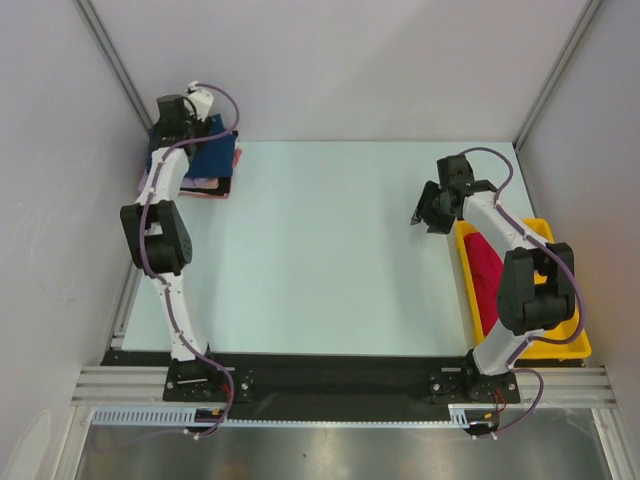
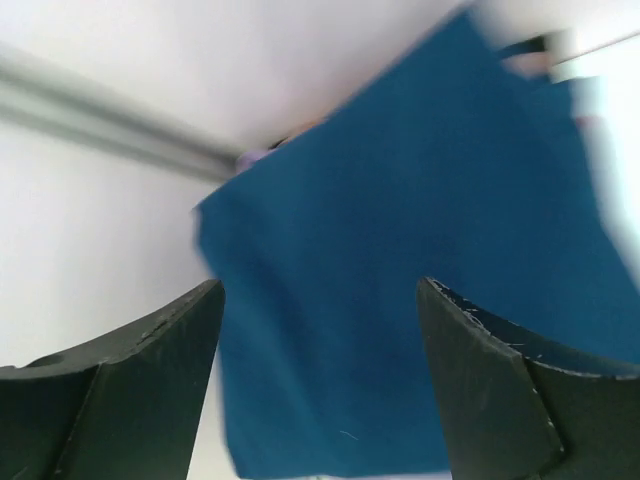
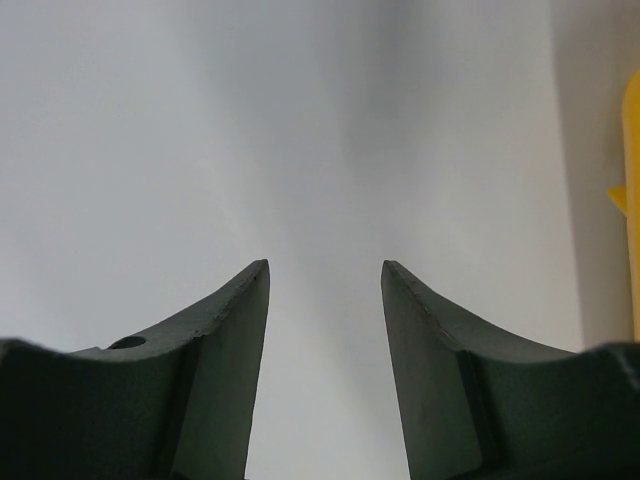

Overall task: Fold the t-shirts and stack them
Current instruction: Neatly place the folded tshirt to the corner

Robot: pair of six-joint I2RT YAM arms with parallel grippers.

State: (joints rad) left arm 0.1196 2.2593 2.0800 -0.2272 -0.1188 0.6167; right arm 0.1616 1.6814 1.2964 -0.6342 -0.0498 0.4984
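A folded navy blue t-shirt (image 1: 210, 155) tops a small stack at the table's far left corner, with a pink edge (image 1: 213, 190) showing beneath it. My left gripper (image 1: 185, 128) hangs just over this stack. In the left wrist view its jaws (image 2: 320, 284) stand wide open and empty, and the blue t-shirt (image 2: 400, 250) shows ahead of them. A crimson t-shirt (image 1: 487, 265) lies crumpled in the yellow tray (image 1: 572, 345) on the right. My right gripper (image 1: 424, 213) hovers left of the tray, open (image 3: 325, 265) over bare table with nothing between the fingers.
Grey walls with metal frame posts close in the table on the left, back and right. The stack sits tight against the left wall. The yellow tray's edge (image 3: 632, 200) shows at the right of the right wrist view. Pale green table surface (image 1: 330, 250) lies between the arms.
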